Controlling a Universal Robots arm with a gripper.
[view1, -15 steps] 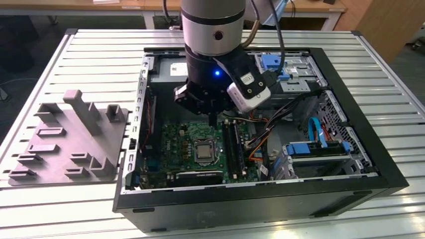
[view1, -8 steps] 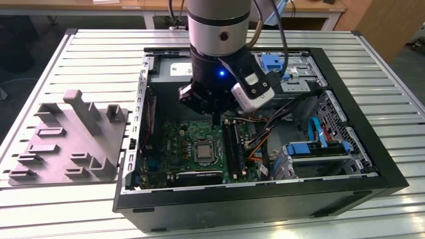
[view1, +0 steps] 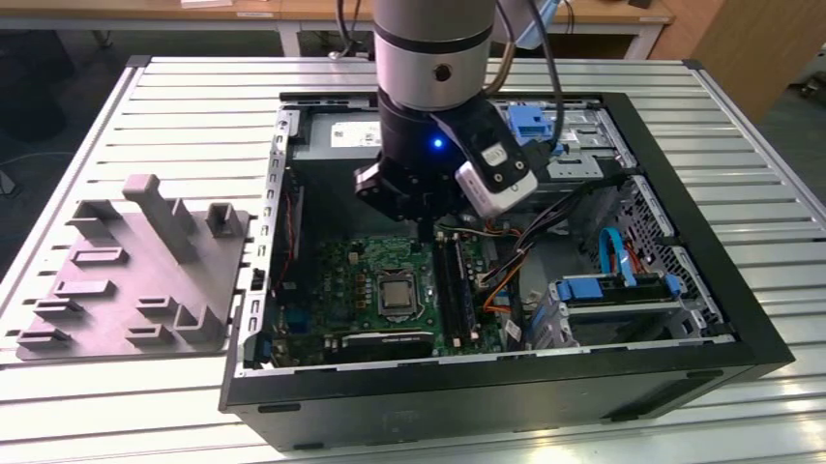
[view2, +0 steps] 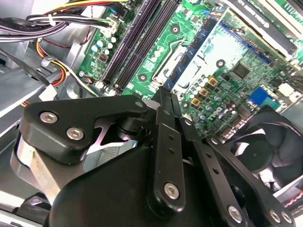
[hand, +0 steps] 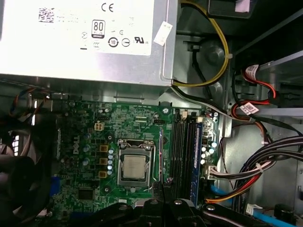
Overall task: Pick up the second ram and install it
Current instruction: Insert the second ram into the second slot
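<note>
My gripper (view1: 420, 224) hangs inside the open computer case (view1: 516, 382), over the green motherboard (view1: 368, 266). In both wrist views the fingers (view2: 165, 137) are shut on the second ram (view2: 196, 47), a thin stick seen edge-on. It runs out from the gripper (view2: 166, 97) above the processor socket (hand: 135, 168). In the first wrist view the ram (hand: 161, 156) is a dark line just beside the long black memory slots (hand: 182, 156). A blue-edged stick (hand: 196, 156) sits in the outermost slot.
A silver power supply (hand: 85, 38) borders the board. Cable bundles (hand: 265, 161) crowd the space beside the slots, and a case fan (view2: 265, 156) sits near the gripper. A grey holder fixture (view1: 142, 271) lies on the slatted table at the exterior view's left.
</note>
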